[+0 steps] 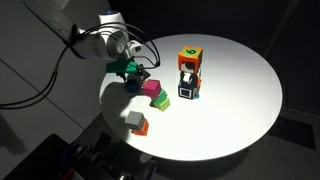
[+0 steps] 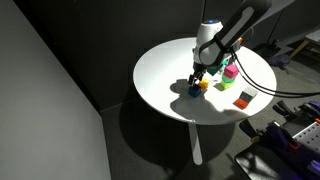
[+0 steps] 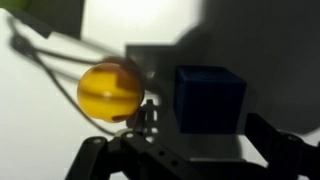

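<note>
In the wrist view a dark blue cube (image 3: 210, 98) sits on the white table between my gripper's two fingers (image 3: 200, 122), which stand apart on either side of it. A yellow ball (image 3: 110, 90) lies just left of the cube, outside the fingers. In both exterior views the gripper (image 1: 131, 70) (image 2: 200, 73) points down at the table's edge over the blue cube (image 2: 194, 90) and yellow ball (image 2: 204, 86). The gripper is open and holds nothing.
The round white table (image 1: 240, 110) (image 2: 165, 75) carries pink and green blocks (image 1: 155, 95) (image 2: 229, 75) close beside the gripper, a grey and orange block (image 1: 136, 122) (image 2: 246, 98), and a stack of blocks with an orange top (image 1: 188, 72). Cables hang from the arm.
</note>
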`<state>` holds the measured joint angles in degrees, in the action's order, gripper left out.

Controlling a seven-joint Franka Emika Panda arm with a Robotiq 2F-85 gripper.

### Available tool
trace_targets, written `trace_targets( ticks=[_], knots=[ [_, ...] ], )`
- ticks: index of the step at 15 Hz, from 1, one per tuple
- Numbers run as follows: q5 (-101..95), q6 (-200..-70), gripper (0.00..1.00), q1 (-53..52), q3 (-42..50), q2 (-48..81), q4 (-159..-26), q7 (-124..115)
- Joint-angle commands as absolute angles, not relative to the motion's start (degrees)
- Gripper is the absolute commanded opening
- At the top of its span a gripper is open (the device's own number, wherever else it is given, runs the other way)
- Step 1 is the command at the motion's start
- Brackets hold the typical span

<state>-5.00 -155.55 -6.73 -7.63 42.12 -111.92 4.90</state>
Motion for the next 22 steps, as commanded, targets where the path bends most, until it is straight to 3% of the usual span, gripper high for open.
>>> trace_targets(
  ticks=[1,11,22],
  knots=[
    [-4.03,-156.51,1.0,-5.32,-8.21,39.51,-112.96,6.18],
    [-3.93,-155.7,1.0,-5.28,-5.91,33.07,-114.45,3.56],
    [-3.31,-140.91,1.0,-6.12,-3.98,25.77,-115.69,-0.96]
  ],
)
